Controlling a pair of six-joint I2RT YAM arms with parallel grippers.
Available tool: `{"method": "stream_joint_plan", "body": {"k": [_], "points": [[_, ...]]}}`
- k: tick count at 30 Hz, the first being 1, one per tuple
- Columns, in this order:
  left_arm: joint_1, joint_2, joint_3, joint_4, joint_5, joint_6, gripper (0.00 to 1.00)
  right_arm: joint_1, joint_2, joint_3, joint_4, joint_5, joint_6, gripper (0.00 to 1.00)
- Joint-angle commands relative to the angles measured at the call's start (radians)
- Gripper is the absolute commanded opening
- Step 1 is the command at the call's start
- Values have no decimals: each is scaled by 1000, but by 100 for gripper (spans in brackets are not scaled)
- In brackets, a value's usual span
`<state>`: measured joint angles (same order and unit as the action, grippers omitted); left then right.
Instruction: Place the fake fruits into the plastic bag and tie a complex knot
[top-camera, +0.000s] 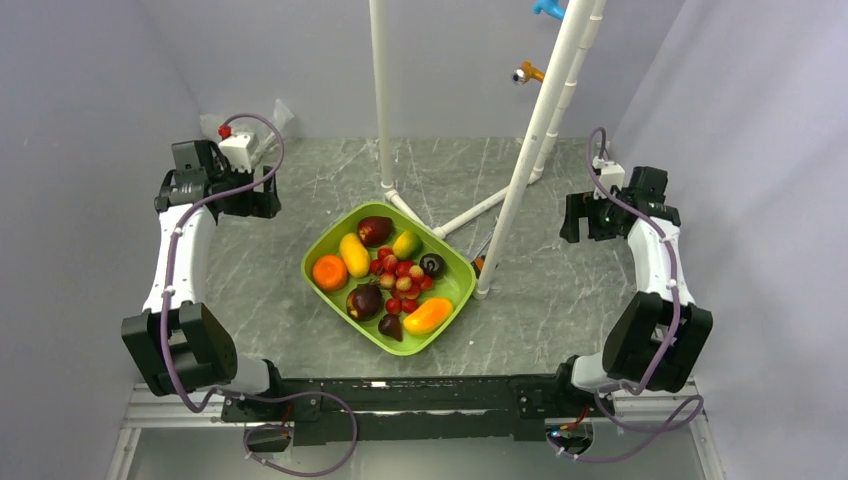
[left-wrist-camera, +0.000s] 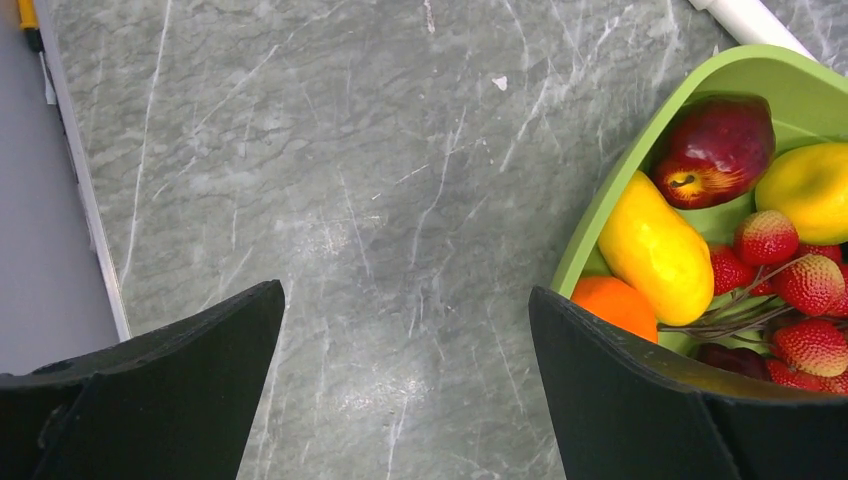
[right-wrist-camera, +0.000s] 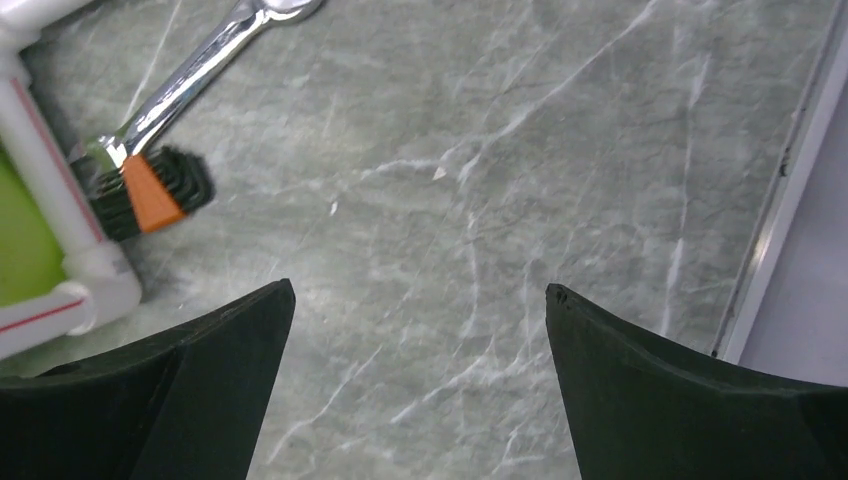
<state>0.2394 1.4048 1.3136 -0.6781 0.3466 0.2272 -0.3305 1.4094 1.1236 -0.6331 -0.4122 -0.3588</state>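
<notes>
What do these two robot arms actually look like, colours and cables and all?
Both the left arm and right arm have white links between chunky black joint blocks. A greyish-purple cable loops along each. The left gripper and right gripper each have two broad, matte black fingers tapering to a point. A small white box with a red cap sits by the left wrist.

Pale grey walls (top-camera: 80, 80) enclose a grey marbled table (top-camera: 290, 300) with white pipes (top-camera: 379, 90).

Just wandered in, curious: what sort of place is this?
Probably a robotics lab booth: left arm and right arm bolted at a table, plain grey walls around, fake fruits in a green tray.
</notes>
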Motion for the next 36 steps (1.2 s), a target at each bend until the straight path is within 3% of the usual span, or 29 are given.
{"method": "stream_joint_plan", "body": {"k": [1,7,10,16,21,23,26,31,36], "points": [[-16,-65,-18,9,11,21,99,-1,-94,94,-224,-142,-111,100],[-37,-140,-57,31,17,-16,99,5,-241,194,-588,-355,-322,100],[-55,-168,-72,59,15,-37,99,8,-344,194,-630,-370,-348,100],[-80,-172,-63,68,6,-50,99,9,-525,184,-851,-544,-575,100],[-89,-162,-56,70,19,-70,99,77,-600,97,-860,-683,-644,99],[-92,-159,-57,79,13,-80,99,150,-589,38,-784,-699,-587,99],[-93,-142,-42,75,10,-94,99,327,-614,-74,-558,-594,-436,99],[-97,-133,-42,73,-27,-101,100,527,-655,-155,-403,-540,-334,100],[-98,-142,-80,94,-22,-116,99,762,-758,-312,24,-286,-96,99]]}}
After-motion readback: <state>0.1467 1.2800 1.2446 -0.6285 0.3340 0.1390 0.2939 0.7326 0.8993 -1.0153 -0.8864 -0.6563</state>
